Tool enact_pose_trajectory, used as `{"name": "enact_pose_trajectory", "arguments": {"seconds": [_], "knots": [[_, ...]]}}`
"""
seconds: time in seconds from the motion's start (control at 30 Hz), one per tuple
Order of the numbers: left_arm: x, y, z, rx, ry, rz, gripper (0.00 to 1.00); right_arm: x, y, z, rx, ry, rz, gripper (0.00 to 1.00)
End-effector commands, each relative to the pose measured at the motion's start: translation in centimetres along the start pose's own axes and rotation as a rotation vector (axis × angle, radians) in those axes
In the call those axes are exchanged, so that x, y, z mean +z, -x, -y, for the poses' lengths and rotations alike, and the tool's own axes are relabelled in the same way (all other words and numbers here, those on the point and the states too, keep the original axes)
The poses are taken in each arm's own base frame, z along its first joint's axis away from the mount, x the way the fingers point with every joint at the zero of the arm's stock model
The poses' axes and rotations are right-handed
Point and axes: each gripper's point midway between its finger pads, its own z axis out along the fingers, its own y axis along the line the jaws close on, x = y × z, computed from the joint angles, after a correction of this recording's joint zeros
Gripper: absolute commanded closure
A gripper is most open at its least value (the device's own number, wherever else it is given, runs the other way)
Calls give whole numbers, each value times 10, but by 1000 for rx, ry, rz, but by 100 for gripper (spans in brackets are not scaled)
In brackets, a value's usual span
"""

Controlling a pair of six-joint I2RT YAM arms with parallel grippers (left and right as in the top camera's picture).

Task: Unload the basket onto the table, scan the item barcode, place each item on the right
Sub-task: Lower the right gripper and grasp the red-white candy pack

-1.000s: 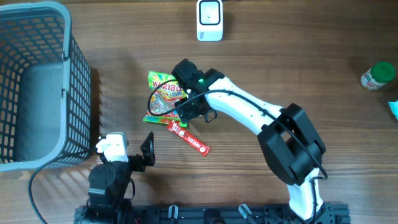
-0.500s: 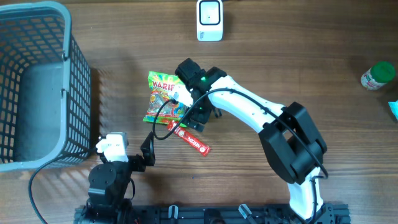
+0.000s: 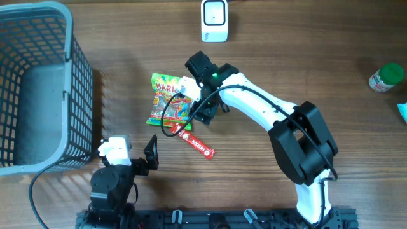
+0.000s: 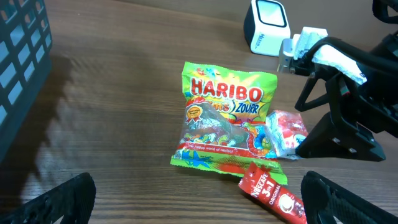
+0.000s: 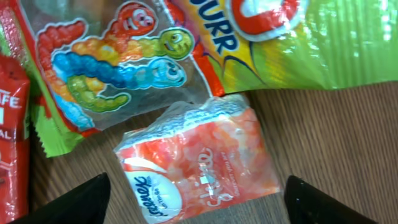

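Observation:
A pink Kleenex tissue pack (image 5: 199,162) lies flat on the wood by the right edge of a green Haribo bag (image 3: 166,102). My right gripper (image 5: 200,202) hangs open over the pack, one finger on each side, with a gap on both sides. From the left wrist view the pack (image 4: 287,132) shows under the right gripper's black fingers (image 4: 339,134). A red Nescafe stick (image 3: 194,141) lies just below the bag. The white scanner (image 3: 214,20) stands at the far edge. My left gripper (image 4: 202,202) is open and holds nothing, near the front edge.
A grey plastic basket (image 3: 38,83) fills the left side of the table. A green-lidded bottle (image 3: 386,77) stands at the far right. The right arm's black cable loops over the lower part of the Haribo bag.
The right gripper has turned but barely shifted, at the right edge of the Haribo bag over the tissue pack. The left arm has not moved.

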Motion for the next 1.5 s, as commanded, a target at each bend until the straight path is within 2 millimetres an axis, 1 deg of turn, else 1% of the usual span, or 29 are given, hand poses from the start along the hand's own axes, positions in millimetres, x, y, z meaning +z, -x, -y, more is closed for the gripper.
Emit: {"name": "enact_pose_trajectory", "arguments": {"seconds": [0.0,0.07,0.13,0.2,0.3,0.4,0.43,0.47,0.5,0.57,0.6,0.63,0.73,0.83,0.87,0.9,1.0,1.1,1.2,1.3,1.33,1.4,1.47], "knots": [[1,-1,-3,-6,15,2,0,6,-3,-5,40,-2,-28,13],[1,-1,-3,-6,15,2,0,6,-3,-12,32,-3,-41,13],[1,-1,-3,-6,15,2,0,8,-4,-8,36,-55,-64,13],[1,-1,-3,-6,15,2,0,12,-9,-3,44,-120,-108,15],[1,-1,-3,-6,15,2,0,20,-14,-6,35,-168,-160,18],[1,-1,-3,-6,15,2,0,27,-13,-16,14,-180,-182,29],[1,-1,-3,-6,15,2,0,27,-14,-15,20,-203,-191,32],[1,-1,-3,-6,15,2,0,26,-14,-12,17,-249,-205,41],[1,-1,-3,-6,15,2,0,23,-13,-7,25,-304,-211,46],[1,-1,-3,-6,15,2,0,20,-11,-3,18,-361,-220,50],[1,-1,-3,-6,15,2,0,18,-10,0,23,-391,-222,50],[1,-1,-3,-6,15,2,0,17,-10,-1,16,-405,-225,48],[1,-1,-3,-6,16,2,0,16,-5,-9,-15,-422,-225,28],[1,-1,-3,-6,16,2,0,16,-1,-15,-38,-435,-223,27],[1,-1,-3,-6,16,2,0,16,1,-16,-42,-435,-220,27],[1,-2,-3,-6,15,1,0,16,2,-17,-43,-435,-213,31],[1,-2,-3,-6,15,1,0,17,4,-18,-40,-427,-206,36],[1,-2,-3,-6,15,2,0,17,4,-18,-37,-426,-206,38],[1,-2,-3,-6,16,1,0,21,6,-25,-33,-376,-189,39],[1,-2,-3,-6,15,1,0,22,5,-22,-21,-370,-183,45],[1,-1,-3,-6,16,2,0,23,3,-19,-13,-371,-183,46],[1,-2,-3,-6,16,1,0,26,-6,-12,6,-371,-195,50],[1,-2,-3,-6,16,1,0,32,-16,-12,21,-342,-208,55]]}}
